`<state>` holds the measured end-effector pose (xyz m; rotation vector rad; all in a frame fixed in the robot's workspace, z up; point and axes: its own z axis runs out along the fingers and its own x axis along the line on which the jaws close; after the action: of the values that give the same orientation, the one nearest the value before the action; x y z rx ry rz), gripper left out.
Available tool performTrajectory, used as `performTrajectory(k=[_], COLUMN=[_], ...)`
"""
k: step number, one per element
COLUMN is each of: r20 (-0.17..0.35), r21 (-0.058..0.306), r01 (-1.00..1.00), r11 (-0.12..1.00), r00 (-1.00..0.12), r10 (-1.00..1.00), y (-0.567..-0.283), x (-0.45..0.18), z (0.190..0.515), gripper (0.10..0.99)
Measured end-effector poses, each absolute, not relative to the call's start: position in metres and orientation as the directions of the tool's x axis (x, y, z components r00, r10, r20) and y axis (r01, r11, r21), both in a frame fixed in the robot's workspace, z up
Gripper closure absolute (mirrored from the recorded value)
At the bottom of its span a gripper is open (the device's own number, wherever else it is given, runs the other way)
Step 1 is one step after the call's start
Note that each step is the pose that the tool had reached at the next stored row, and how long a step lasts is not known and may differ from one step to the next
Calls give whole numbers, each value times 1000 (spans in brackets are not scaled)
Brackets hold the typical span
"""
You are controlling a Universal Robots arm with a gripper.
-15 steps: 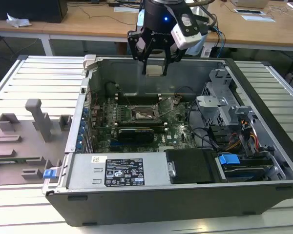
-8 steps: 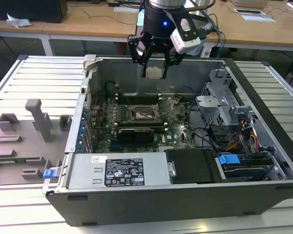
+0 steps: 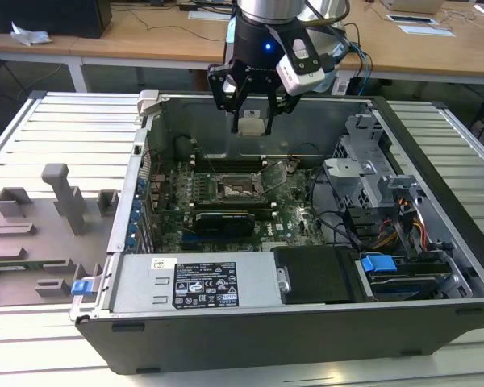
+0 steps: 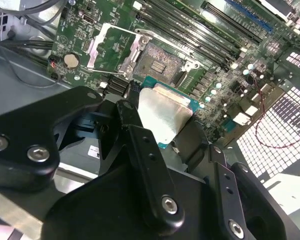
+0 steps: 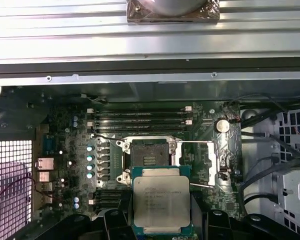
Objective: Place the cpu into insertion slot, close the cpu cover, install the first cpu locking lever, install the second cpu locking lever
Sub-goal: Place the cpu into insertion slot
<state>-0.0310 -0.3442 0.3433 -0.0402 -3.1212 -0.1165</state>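
Silvery cpu (image 5: 161, 202) held in the claw (image 3: 252, 122), lower edge hidden, above insertion slot (image 5: 149, 154)

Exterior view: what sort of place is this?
Probably a robotics lab or workshop: an open computer case on a slatted metal bench, wooden desks behind, and the arm's pincer holding a cpu.

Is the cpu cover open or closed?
Open: the cpu cover lies flipped beside the bare insertion slot; the tool holds the cpu.

Robotics lab or workshop: opened desktop computer case (image 3: 250, 334) on a slotted aluminium bench (image 3: 64, 129) (wooden desks (image 3: 145, 36) behind)
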Motion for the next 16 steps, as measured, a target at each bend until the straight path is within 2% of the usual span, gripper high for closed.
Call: performTrajectory(k=[16], r20=[19], r21=[74], r01=[26], r11=[997], r00=[-1000], r10=[25], y=[-344], x=[-31], z=[337], gripper=[541])
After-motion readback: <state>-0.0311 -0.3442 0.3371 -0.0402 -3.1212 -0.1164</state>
